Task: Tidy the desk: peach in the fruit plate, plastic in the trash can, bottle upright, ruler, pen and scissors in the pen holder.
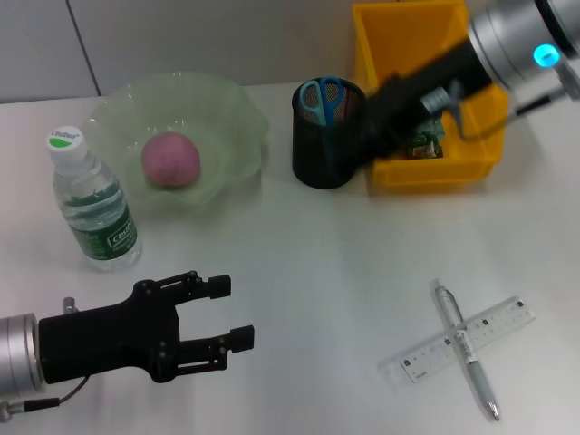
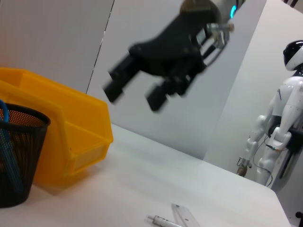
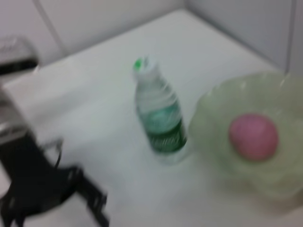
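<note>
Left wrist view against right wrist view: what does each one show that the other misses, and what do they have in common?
Only the left wrist view shows the trash can, the pen holder with the scissors inside, the open right gripper in the air above the desk, and the pen with the ruler. Only the right wrist view shows the upright bottle, the peach in the fruit plate, and the left gripper. Both share the desk and the grey wall panels.

White desk (image 1: 299, 263). The peach (image 1: 169, 159) is matte pink in a translucent pale-green fruit plate (image 1: 231, 118). The bottle (image 1: 92, 204) is clear with a green label and a white cap marked green. The trash can (image 1: 399, 36) is bright yellow, the pen holder (image 1: 317, 149) black mesh, the scissors (image 1: 323, 98) light blue. The ruler (image 1: 471, 337) is clear with black markings, the pen (image 1: 464, 347) silver-grey. Both grippers are black: left gripper (image 1: 217, 324), right gripper (image 2: 135, 87).
</note>
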Tool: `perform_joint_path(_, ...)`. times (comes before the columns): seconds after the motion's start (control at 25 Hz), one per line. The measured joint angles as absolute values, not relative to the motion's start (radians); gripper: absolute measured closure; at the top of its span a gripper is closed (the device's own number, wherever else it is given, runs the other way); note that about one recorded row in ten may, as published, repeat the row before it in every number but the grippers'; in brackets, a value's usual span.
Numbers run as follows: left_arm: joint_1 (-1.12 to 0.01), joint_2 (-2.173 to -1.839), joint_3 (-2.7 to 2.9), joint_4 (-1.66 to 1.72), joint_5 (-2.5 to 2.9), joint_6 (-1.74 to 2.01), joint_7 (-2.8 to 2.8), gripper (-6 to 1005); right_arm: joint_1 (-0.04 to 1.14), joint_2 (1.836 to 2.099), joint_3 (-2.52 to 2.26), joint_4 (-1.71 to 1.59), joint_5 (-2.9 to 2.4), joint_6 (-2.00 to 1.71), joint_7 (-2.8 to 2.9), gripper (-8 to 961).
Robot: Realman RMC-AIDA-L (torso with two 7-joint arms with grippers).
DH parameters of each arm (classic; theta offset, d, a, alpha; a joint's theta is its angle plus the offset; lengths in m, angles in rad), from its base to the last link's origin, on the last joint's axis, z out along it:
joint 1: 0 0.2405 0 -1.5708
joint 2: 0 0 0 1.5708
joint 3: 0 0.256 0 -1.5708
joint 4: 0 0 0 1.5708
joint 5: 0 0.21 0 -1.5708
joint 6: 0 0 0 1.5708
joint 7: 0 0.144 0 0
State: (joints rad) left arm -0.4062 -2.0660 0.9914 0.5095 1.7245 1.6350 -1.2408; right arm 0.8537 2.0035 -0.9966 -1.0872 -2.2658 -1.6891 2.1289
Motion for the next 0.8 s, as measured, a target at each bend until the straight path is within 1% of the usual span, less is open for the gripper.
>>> perform_joint_path(0.16,-0.398,-2.068,0.995,0.501,1.721,1.616,-1.209,196,0.845,2.006,-1.009,-1.072,-2.295,-1.756,2.038,286)
perform_joint_path(0.24,-0.397,-2.068,0.997,0.494,1.721,1.605,-1.206,196,0.844,2.021,-1.05,-1.069,-2.347,-1.805,1.944,286)
perform_joint_path(0.28,-0.398,-2.068,0.997,0.489,1.72,1.602,-1.206,196,0.844,2.021,-1.05,-1.069,-2.347,-1.805,1.944,286)
perform_joint_path(0.32,-0.398,-2.068,0.997,0.486,1.72,1.6,-1.206,196,0.843,2.028,-1.071,-1.069,-2.369,-1.812,1.916,286)
perform_joint_path(0.36,-0.399,-2.068,0.997,0.485,1.72,1.598,-1.206,196,0.842,2.036,-1.092,-1.071,-2.39,-1.814,1.89,286)
perform_joint_path(0.4,-0.4,-2.068,0.998,0.484,1.72,1.595,-1.205,196,0.837,2.052,-1.136,-1.076,-2.43,-1.82,1.84,287)
perform_joint_path(0.44,-0.4,-2.069,0.998,0.484,1.719,1.589,-1.205,195,0.837,2.052,-1.136,-1.076,-2.43,-1.82,1.84,287)
perform_joint_path(0.56,-0.399,-2.071,0.998,0.481,1.719,1.573,-1.204,195,0.825,2.068,-1.199,-1.088,-2.471,-1.829,1.785,287)
perform_joint_path(0.8,-0.399,-2.07,0.999,0.447,1.718,1.553,-1.169,196,0.803,2.073,-1.319,-1.098,-2.501,-1.853,1.707,288)
